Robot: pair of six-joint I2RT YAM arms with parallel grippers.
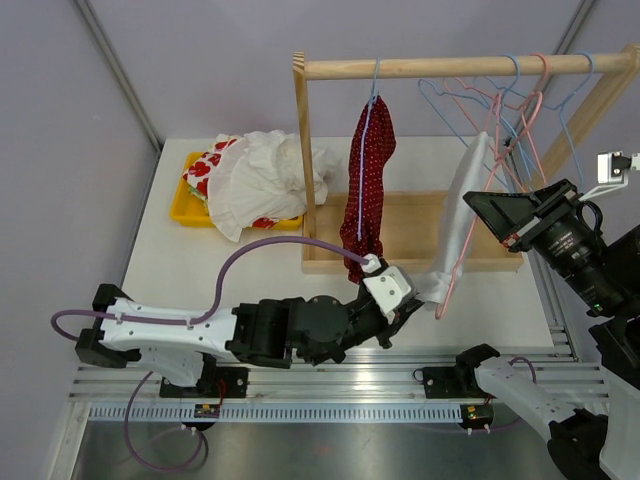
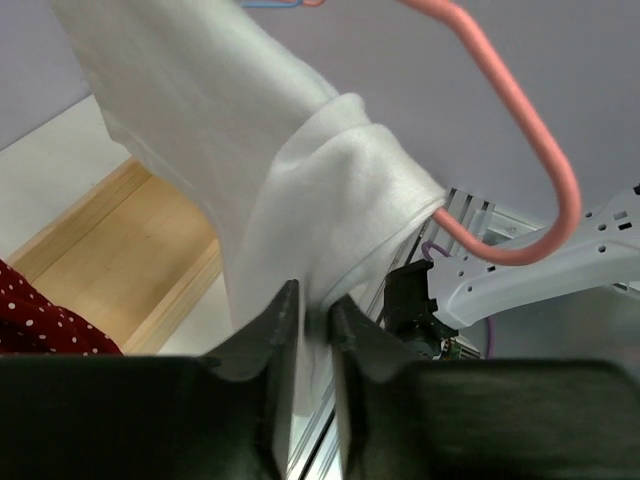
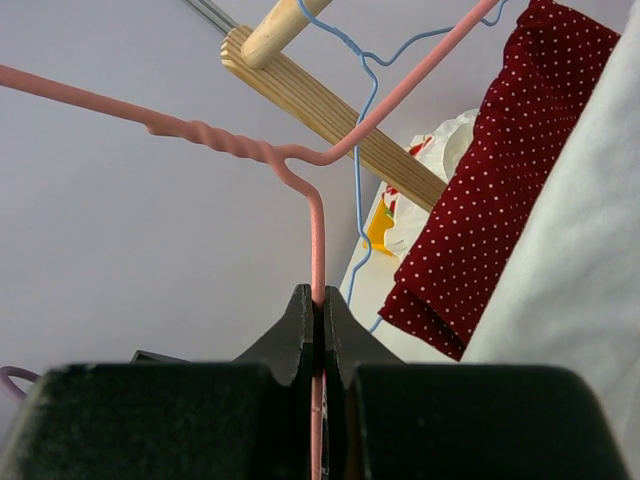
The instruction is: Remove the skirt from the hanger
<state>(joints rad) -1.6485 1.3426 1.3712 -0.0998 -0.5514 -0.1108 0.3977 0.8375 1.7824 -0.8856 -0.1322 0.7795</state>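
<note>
A white skirt [image 1: 466, 215] hangs on a pink wire hanger [image 1: 492, 140] at the right of the wooden rack. My left gripper [image 1: 418, 297] is shut on the skirt's lower end; in the left wrist view the white cloth [image 2: 300, 170] is pinched between the fingers of the gripper [image 2: 315, 315], with the pink hanger's loop [image 2: 540, 150] poking out of the fabric. My right gripper [image 1: 476, 202] is shut on the hanger's wire; the right wrist view shows the pink wire [image 3: 316, 230] clamped at the fingertips of the gripper [image 3: 318, 305], with the skirt [image 3: 585, 290] at the right.
The wooden rack's rail [image 1: 440, 68] also carries a red polka-dot garment [image 1: 368, 180] on a blue hanger and several empty wire hangers [image 1: 520, 95]. A yellow tray [image 1: 188, 208] with a pile of clothes [image 1: 265, 175] stands at the back left.
</note>
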